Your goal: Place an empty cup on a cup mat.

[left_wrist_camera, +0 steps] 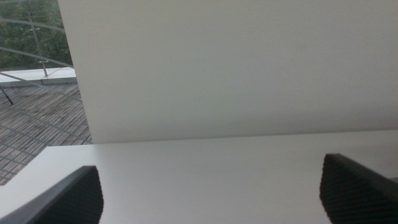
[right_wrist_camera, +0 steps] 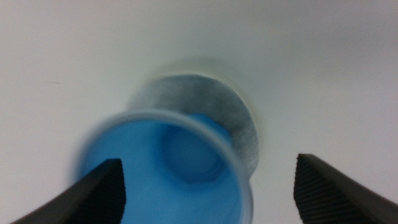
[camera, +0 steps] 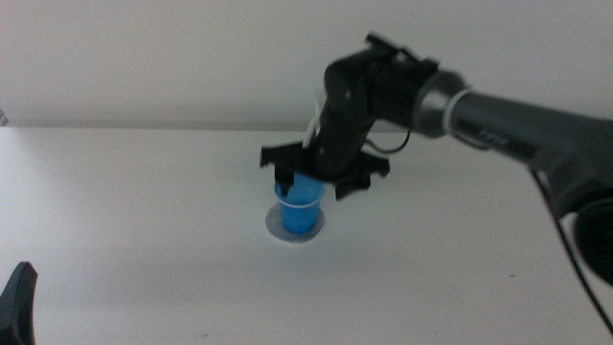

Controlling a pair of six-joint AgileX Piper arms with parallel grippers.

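The blue cup [camera: 299, 213] stands upright on the round speckled grey cup mat [camera: 283, 231] near the table's middle. My right gripper [camera: 316, 185] hangs right over the cup's rim, jaws open on either side of it. In the right wrist view the cup [right_wrist_camera: 180, 155] is blurred, blue inside and empty, with the mat [right_wrist_camera: 239, 121] showing under and behind it. My right gripper [right_wrist_camera: 208, 193] has one jaw close by the cup's rim and the other well apart from it. My left gripper [camera: 17, 302] waits at the bottom left corner and is open and empty [left_wrist_camera: 211, 193].
The white table [camera: 144, 211] runs back to a pale wall [camera: 192, 57]. The right arm [camera: 498, 125] reaches in from the right above the table. The left wrist view shows the table's far edge [left_wrist_camera: 37, 158] and a slatted floor [left_wrist_camera: 37, 118] beyond it.
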